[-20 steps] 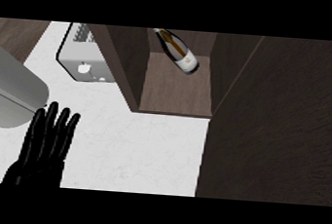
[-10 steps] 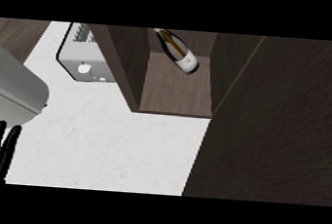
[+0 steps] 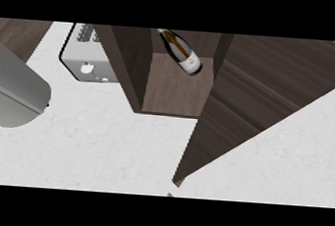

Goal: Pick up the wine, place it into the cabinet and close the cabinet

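A dark wood cabinet (image 3: pixel 173 93) stands at the middle top of a white speckled surface (image 3: pixel 95 149), seen from steeply above. The wine (image 3: pixel 182 54) lies inside the cabinet, near its top right inner corner, tilted with its neck pointing up and left and its pale label toward the viewer. The cabinet door (image 3: pixel 258 96) hangs open to the right of the cabinet, its dark panel sweeping down to a point below the cabinet. Left of the cabinet, touching its side wall, sits a white toaster (image 3: pixel 87 60). Further left, a grey rounded appliance crosses the edge. No robot hand shows, so whether either is spread or curled cannot be told.
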`<state>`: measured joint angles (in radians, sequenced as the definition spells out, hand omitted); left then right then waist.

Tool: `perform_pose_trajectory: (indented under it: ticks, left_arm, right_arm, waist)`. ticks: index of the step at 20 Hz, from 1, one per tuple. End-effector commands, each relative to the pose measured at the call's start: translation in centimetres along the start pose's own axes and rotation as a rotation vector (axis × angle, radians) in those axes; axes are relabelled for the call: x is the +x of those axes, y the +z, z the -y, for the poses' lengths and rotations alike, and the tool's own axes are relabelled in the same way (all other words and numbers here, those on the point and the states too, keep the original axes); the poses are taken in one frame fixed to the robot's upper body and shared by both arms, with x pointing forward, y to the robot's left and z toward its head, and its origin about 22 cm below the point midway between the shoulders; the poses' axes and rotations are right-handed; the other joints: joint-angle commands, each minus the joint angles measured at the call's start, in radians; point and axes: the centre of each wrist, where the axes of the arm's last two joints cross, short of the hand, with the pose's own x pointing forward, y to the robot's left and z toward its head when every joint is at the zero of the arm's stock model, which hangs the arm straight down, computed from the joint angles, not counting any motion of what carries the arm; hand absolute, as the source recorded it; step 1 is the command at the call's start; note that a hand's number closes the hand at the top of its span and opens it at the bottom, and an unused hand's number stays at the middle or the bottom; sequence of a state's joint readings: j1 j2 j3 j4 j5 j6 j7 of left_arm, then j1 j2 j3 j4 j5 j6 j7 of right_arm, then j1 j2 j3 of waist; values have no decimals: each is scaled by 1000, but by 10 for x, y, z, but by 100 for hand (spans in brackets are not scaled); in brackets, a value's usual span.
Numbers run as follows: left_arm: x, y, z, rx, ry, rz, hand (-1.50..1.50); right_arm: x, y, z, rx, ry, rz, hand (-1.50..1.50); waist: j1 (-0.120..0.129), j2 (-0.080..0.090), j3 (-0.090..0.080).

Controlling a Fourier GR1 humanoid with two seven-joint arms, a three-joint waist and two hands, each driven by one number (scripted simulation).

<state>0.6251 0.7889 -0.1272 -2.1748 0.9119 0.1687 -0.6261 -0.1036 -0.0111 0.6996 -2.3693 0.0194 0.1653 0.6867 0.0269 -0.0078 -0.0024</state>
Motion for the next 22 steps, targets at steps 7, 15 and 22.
perform_pose_trajectory:
  ticks: [7, 15, 22]
  left_arm:
    - [25, -1, -21, -31, 25, 13, -150]
    - [39, 2, -38, -45, 15, 15, -150]
    - [52, -16, -48, -72, 7, -50, -150]
  right_arm:
    - [8, -78, -28, -63, 122, 12, 150]
    - [1, -139, 25, -162, 128, -17, 150]
    - [-4, -189, 60, -234, 202, -33, 150]
  waist:
    - [8, 4, 1]
    - [4, 8, 2]
    - [1, 11, 2]
